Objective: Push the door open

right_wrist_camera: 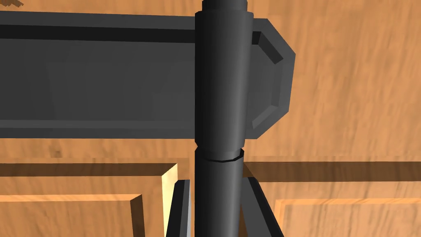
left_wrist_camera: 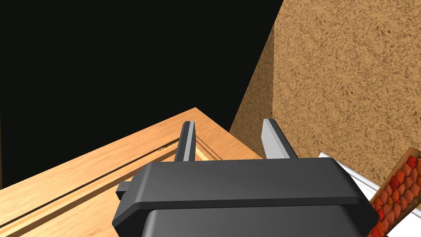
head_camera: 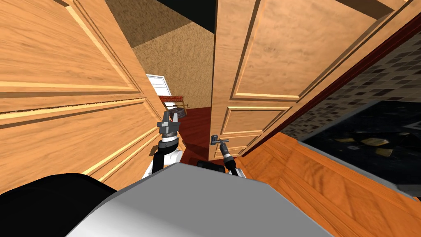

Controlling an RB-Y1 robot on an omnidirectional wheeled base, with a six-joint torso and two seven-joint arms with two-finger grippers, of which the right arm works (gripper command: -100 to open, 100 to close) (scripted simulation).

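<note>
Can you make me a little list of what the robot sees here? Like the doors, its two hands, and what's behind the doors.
right door: wooden with panels, partly open
door handle: dark lever on the right door
right gripper: fingers on both sides of the door handle, not pressed on it
left gripper: open, holding nothing, close beside the left door
left door: wooden with panels, swung towards the robot's left
gap between doors: shows a red floor and a speckled brown wall
</note>
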